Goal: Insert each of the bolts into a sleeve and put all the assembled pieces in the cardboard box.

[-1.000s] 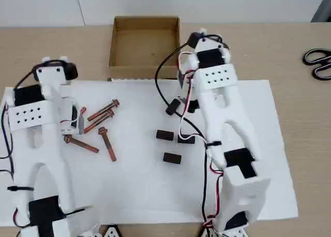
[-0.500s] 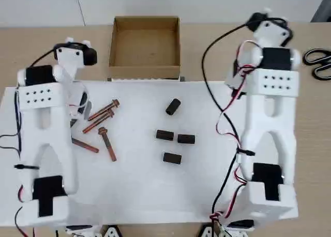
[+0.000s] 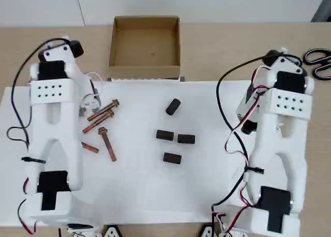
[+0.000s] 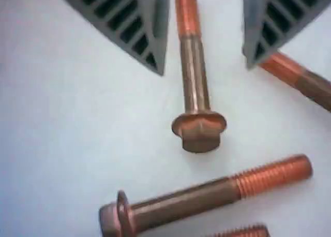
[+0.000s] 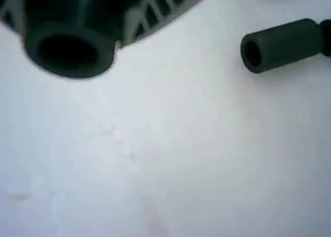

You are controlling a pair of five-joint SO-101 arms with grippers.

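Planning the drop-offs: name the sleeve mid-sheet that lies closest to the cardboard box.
The tilted sleeve, alone toward the cardboard box; the other three lie level, clustered farther from it.

Left claw (image 4: 204, 63) hangs spread wide, right claw (image 5: 83, 19) clamps a sleeve (image 5: 70, 50).

Copper bolts (image 3: 103, 110); black sleeves (image 3: 165, 135); open box (image 3: 145, 71)
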